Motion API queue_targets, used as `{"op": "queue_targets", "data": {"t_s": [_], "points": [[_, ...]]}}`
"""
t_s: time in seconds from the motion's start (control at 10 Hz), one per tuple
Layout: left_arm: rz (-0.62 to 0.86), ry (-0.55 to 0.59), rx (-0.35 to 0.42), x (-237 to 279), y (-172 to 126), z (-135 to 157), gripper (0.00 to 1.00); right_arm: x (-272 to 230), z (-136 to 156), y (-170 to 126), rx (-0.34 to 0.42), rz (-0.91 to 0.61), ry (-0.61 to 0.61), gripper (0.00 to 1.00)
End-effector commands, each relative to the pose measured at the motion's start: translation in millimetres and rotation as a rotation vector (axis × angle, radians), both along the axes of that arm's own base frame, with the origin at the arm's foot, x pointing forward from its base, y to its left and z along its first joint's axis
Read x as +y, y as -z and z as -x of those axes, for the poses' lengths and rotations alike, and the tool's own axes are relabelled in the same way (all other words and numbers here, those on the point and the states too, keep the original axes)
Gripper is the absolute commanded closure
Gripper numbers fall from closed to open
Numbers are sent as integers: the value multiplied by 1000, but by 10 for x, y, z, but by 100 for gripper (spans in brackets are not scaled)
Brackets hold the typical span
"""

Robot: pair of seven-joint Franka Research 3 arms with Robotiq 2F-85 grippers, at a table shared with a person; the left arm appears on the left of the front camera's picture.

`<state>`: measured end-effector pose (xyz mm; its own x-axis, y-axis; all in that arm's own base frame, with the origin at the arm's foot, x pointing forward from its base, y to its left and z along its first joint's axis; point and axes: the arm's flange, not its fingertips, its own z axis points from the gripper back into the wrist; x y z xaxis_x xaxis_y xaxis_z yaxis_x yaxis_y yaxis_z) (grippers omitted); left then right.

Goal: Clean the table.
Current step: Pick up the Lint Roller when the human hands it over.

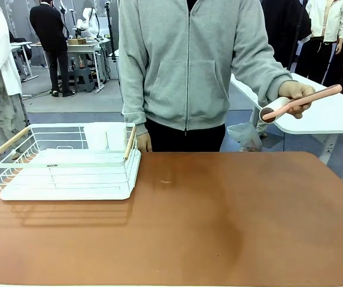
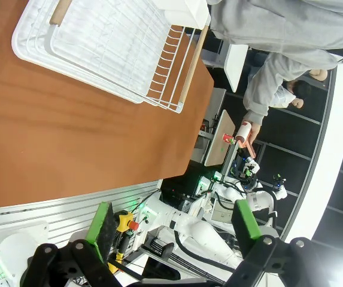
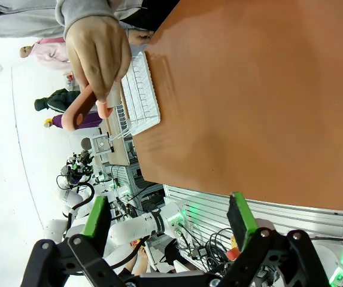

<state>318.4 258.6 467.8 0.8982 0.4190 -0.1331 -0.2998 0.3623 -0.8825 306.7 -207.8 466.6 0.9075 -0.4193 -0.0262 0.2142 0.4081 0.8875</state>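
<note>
Counter: reddish-brown, spans the room between the arms and the person. White dish rack sits at its far left. The white holder in the rack's far right corner is hard to read. The person in a grey hoodie stands at the far side, one hand raised at far right. It grips a lint roller by the pink handle, roll end pointing left. Wrist views add the left jaws, spread wide, green pads empty. The right jaws are equally wide, right pads holding nothing, both back at the near side. The person's other hand is partly hidden behind the rack.
</note>
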Motion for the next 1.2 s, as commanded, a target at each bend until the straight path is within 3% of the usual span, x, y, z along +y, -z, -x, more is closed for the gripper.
{"op": "queue_targets", "data": {"t_s": [0.0,0.2,0.7,1.1], "points": [[2,8,-10,12,-4,26,0,0,0,0,0,0,0,0],[2,8,-10,12,-4,26,0,235,42,-251,38,35,154,0],[2,8,-10,12,-4,26,0,970,-22,-770,277,73,319,0],[2,8,-10,12,-4,26,0,1430,-270,-866,310,100,363,0]]}}
